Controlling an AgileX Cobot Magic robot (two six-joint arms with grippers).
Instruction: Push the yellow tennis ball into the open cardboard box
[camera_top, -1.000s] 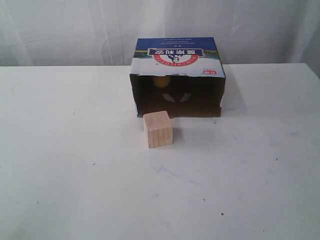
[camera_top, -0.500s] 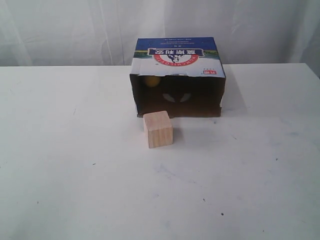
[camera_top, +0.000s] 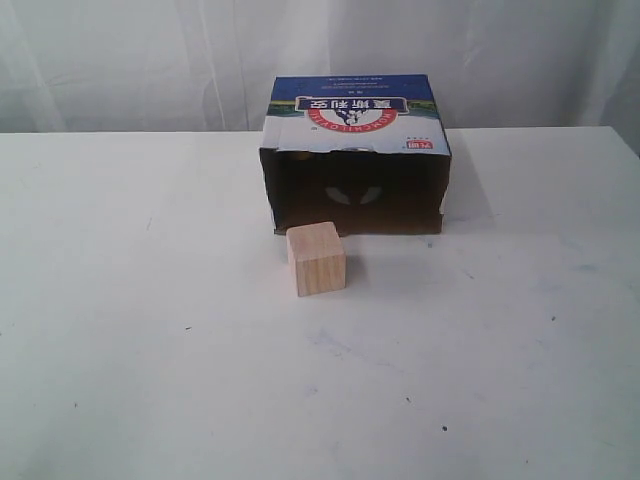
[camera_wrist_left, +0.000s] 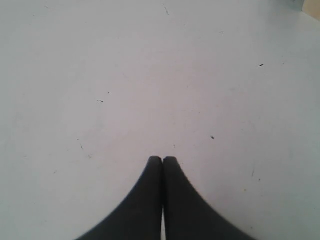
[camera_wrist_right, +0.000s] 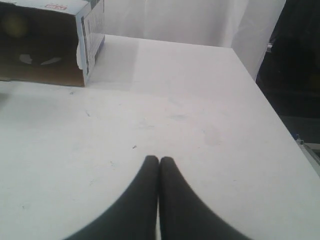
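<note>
The open cardboard box (camera_top: 355, 118) stands at the back middle of the white table, its dark opening facing the front. The yellow tennis ball (camera_wrist_right: 14, 25) lies deep inside the box (camera_wrist_right: 91, 31), dim in the shadow; in the exterior view only a faint yellow trace shows at the opening's upper left corner. My left gripper (camera_wrist_left: 162, 159) is shut with nothing in it, over bare table. Shut and empty too, my right gripper (camera_wrist_right: 159, 159) hovers over the table well away from the box's side. Neither gripper shows in the exterior view.
A pale wooden cube (camera_top: 316, 258) sits on the table (camera_top: 150, 350) just in front of the box's opening, toward its left side. A white curtain hangs behind. The table's far edge (camera_wrist_right: 260, 95) drops off to a dark area in the right wrist view.
The yellow ball has rolled to the left inside the box and faded into the shadow. The box and the cube have not moved.
</note>
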